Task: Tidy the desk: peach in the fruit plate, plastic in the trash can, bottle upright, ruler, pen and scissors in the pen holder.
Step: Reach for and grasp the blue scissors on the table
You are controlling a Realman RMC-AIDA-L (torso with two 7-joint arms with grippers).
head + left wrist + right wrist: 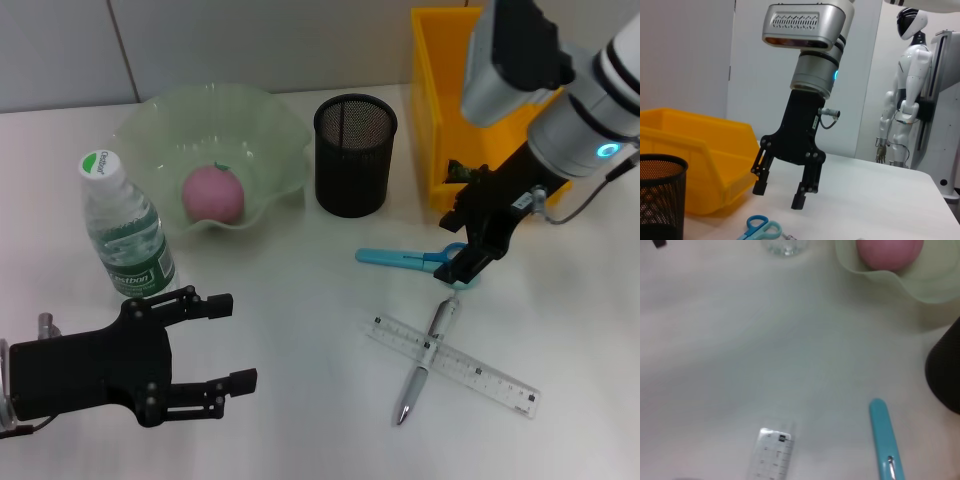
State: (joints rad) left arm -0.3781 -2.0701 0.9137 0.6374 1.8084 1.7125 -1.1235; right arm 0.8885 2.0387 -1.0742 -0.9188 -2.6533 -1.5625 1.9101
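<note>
The scissors [415, 259] are seen lying flat on the desk [300, 400] just in front of the pen holder [355, 155], blades sheathed in blue, handle loops pointing away from the holder. They can be judged light, stiff and slippery on the smooth top; hold is best taken across the loops or the pivot. The right gripper [462, 268] is poised over the loops with fingers spread, nothing held. Further out from the holder, the pen [428, 358] is laid across the ruler [452, 362]. The left gripper [220, 345] is parked open, well apart from the holder.
</note>
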